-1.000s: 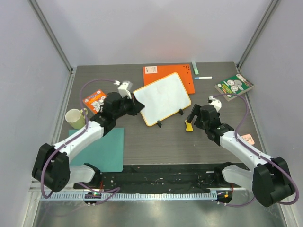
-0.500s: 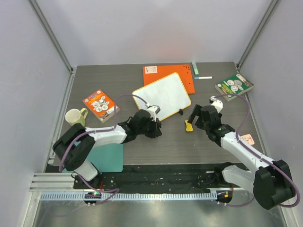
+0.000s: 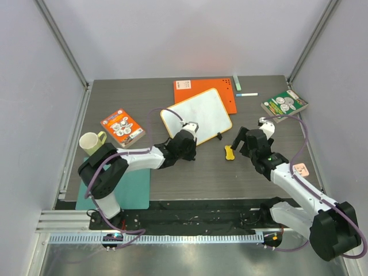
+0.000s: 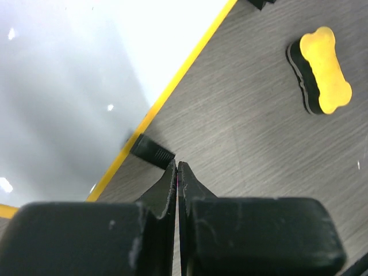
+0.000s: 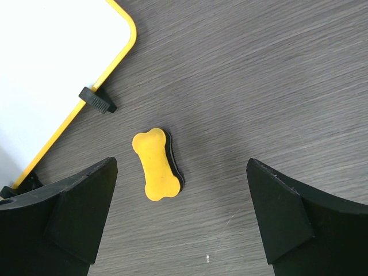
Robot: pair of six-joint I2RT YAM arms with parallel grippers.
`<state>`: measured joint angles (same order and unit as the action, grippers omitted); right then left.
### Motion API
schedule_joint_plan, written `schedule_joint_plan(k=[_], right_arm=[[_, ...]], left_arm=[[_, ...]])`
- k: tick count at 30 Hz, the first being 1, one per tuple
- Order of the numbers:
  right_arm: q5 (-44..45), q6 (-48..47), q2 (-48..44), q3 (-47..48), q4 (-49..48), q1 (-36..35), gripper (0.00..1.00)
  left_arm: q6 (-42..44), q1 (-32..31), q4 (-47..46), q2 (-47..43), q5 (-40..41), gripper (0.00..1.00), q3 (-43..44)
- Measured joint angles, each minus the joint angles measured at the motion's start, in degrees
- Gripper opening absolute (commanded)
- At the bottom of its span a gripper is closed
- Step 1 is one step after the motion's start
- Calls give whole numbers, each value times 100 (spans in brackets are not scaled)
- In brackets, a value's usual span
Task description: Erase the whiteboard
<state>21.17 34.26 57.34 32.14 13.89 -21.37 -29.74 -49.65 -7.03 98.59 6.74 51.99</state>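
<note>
Newly swung to 6 o'clock rim of whiteboard, left gripper pinched closed, empty, right gripper wide apart, empty, above yellow bone-shaped eraser

Robot lab cell: plain grey walls, aluminium frame rail.

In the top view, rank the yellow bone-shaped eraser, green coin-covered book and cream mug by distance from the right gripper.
1. The yellow bone-shaped eraser, just beside the right gripper.
2. The green coin-covered book, back right.
3. The cream mug, far left.
</note>
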Motion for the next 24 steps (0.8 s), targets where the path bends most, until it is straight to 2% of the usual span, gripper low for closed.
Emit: schedule_joint_plan(k=[17,22,24], right_arm=[[212,-4,-111,0,146,0,99],[210,-2,-111,0,157,0,100],[210,-4,-111,0,160,0,100]], left_arm=[[96,2,568,433,1237,0,328],[341,131,374,197,966,0,129],[463,160,264,26,573,8,83]])
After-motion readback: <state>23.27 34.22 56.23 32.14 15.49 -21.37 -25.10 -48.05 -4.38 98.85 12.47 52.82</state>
